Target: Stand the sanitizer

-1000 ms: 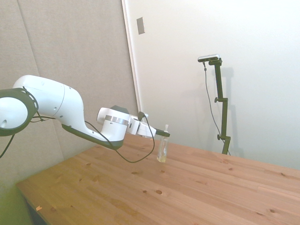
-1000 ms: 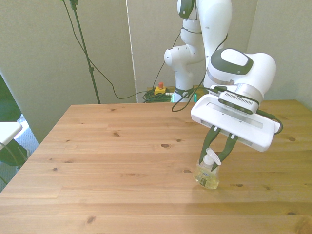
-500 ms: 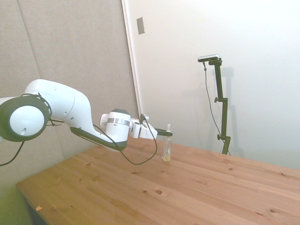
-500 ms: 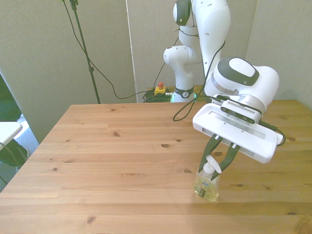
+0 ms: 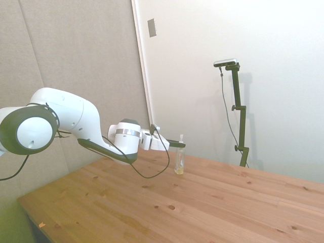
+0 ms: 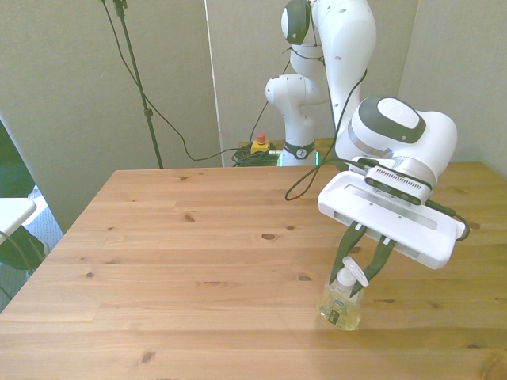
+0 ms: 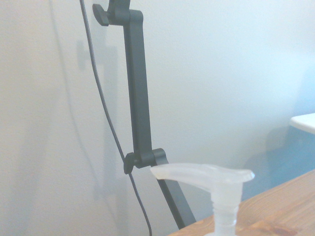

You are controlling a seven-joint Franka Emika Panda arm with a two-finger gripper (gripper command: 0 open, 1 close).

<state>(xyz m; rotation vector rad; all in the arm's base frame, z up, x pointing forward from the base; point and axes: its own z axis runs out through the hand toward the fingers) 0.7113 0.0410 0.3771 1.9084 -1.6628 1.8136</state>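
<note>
One small clear plastic pump bottle of yellowish liquid, the sanitizer (image 6: 341, 304), stands upright with its base on the wooden table (image 6: 182, 261), toward the front view's right and near the table's near edge. In the side view the same bottle (image 5: 179, 162) appears vertical, its white pump top pointing straight up. The wrist view shows the white nozzle (image 7: 204, 175), level and in profile against the pale wall.

The white arm's two-finger gripper (image 6: 363, 256) reaches in almost horizontally. Its dark fingers (image 6: 344, 252) straddle the bottle's neck just below the pump head. They look closed, or very nearly closed, on the neck; the frames do not settle whether they press firmly or have begun to slacken.

Judged from this pose, the bottle is essentially stood and the step in hand is the release. To do it well, the base should sit flat on the wood before the fingers part. The fingers should open evenly so that neither one drags the neck sideways. The gripper should then back away along its own approach line, clear of the overhanging nozzle, since a light, tall bottle held high on its neck would tip easily if nudged there.

The table around the bottle shows only bare planks and knots.
</note>
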